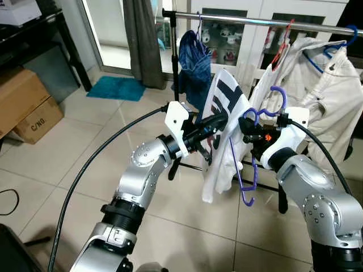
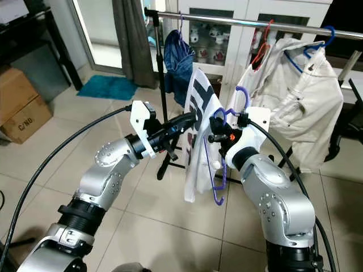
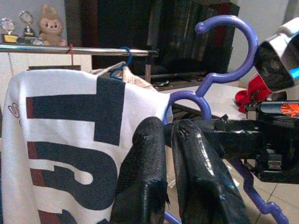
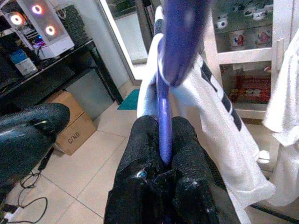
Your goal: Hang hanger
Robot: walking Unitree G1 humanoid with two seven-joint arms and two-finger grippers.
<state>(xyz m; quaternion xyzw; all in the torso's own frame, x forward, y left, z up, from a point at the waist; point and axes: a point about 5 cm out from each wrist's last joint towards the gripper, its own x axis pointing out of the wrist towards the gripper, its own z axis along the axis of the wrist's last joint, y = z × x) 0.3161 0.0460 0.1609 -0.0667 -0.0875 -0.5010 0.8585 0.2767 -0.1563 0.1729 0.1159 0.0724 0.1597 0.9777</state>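
Mid-carry: right gripper (image 4: 161,140) fingers clamped on purple hanger (image 1: 249,170) with shirt (image 1: 221,124), below rail (image 1: 272,21). Left gripper (image 3: 170,154) fingers nearly closed at shirt. Next: lift hook over rail.

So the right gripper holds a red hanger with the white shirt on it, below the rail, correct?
Not quite: the hanger is purple, not red, as the right wrist view shows. The right gripper does hold it, carrying the white shirt, below the rail.

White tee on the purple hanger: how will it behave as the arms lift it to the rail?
The white T-shirt hangs in folds, so probably floppy and apt to sway. The purple hanger looks thin, likely light and flexible. Only its bar is pinched by the right gripper, so it may pivot.
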